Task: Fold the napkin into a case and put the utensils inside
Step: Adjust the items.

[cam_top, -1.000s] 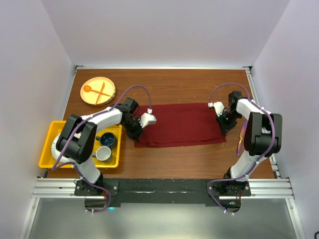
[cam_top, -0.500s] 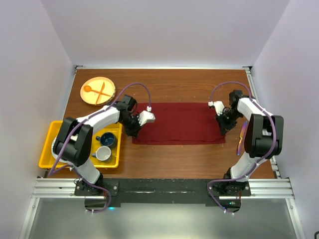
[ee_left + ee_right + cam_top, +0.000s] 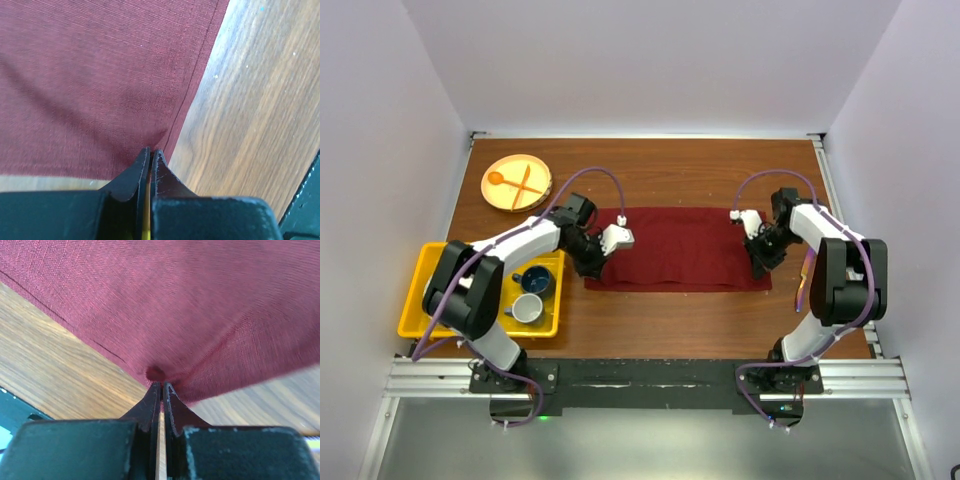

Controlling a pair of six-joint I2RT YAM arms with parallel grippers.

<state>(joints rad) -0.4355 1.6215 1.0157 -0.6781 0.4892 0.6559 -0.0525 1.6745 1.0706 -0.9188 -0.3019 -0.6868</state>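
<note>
The maroon napkin [image 3: 680, 248] lies as a wide folded rectangle across the middle of the table. My left gripper [image 3: 590, 264] is shut on its near left corner, and the left wrist view shows the cloth [image 3: 100, 75] pinched at the jaw tips [image 3: 150, 150]. My right gripper [image 3: 761, 262] is shut on the near right corner, where the cloth [image 3: 190, 305] bunches at the tips [image 3: 161, 384]. A thin purplish streak [image 3: 806, 272] beside the right forearm may be the utensils, mostly hidden by the arm. No case shows.
A round tan plate [image 3: 517, 183] with an orange spoon and fork sits at the back left. A yellow tray [image 3: 420, 290] at the near left holds a blue cup [image 3: 533, 281] and a pale cup [image 3: 528, 308]. White walls close in the table.
Both grippers keep their hold on the corners. The left one has hardly moved and the right one has shifted slightly left, so the napkin's near edge lies a little straighter.
</note>
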